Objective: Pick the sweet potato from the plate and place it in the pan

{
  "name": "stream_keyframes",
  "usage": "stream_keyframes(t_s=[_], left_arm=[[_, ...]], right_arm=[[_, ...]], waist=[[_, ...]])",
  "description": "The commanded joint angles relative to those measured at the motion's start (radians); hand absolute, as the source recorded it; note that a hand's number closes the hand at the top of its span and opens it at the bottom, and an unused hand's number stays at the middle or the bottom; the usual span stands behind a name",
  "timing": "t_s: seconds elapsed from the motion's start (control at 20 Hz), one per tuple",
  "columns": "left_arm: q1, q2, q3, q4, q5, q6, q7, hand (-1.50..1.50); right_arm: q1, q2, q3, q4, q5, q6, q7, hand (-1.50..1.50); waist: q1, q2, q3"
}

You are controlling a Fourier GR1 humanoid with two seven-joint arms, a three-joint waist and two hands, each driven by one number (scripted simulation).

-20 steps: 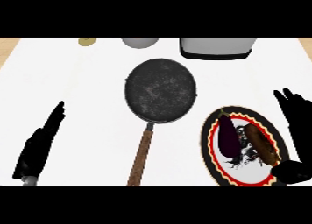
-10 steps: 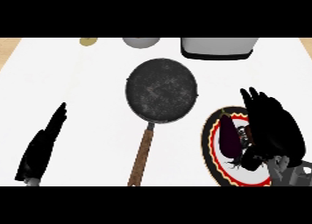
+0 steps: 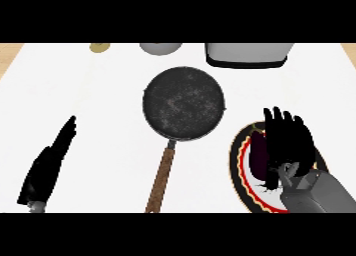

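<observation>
A dark eggplant and a sweet potato (image 3: 258, 156) lie on a round plate (image 3: 237, 159) with a red and yellow rim at the lower right. My right hand (image 3: 288, 140) lies over the plate with straight fingers pointing away from me, and it hides the sweet potato. Only the eggplant's left side shows beside the hand. The black pan (image 3: 185, 102) sits at the centre, up and left of the plate, and its brown handle (image 3: 162, 175) points toward me. At the lower left my left hand (image 3: 48, 165) rests open on the counter.
Along the far edge stand a white and dark container (image 3: 249, 54), a pale bowl (image 3: 160, 48) and a small yellowish object (image 3: 100, 47). White counter stretches between the pan and my left hand.
My right hand has moved left from the plate's right side until it is over the plate and sweet potato. The left hand and the pan have stayed put.
</observation>
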Motion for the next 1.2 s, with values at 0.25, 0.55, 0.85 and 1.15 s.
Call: stream_keyframes(t_s=[0.25,0.55,0.85,1.15], left_arm=[[0.072,0.001,0.014,-0.046,-0.014,-0.014,-0.018,0.0],[0.046,-0.005,0.028,-0.071,-0.035,0.009,0.039,0.0],[0.026,-0.034,0.027,-0.067,-0.051,0.0,0.066,0.0],[0.0,-0.062,0.035,-0.044,-0.081,-0.007,0.092,0.0]], right_arm=[[-0.028,0.14,-0.016,0.135,0.074,0.149,0.18,-1.5],[-0.027,0.145,-0.063,0.165,0.146,0.211,0.187,-1.5],[0.029,0.144,-0.092,0.175,0.24,0.169,0.129,-1.5],[0.052,0.164,-0.148,0.194,0.285,0.21,0.076,-1.5]], waist=[[0.0,-0.002,0.001],[-0.004,-0.004,0.001],[-0.013,-0.002,0.002],[-0.012,-0.001,0.002]])
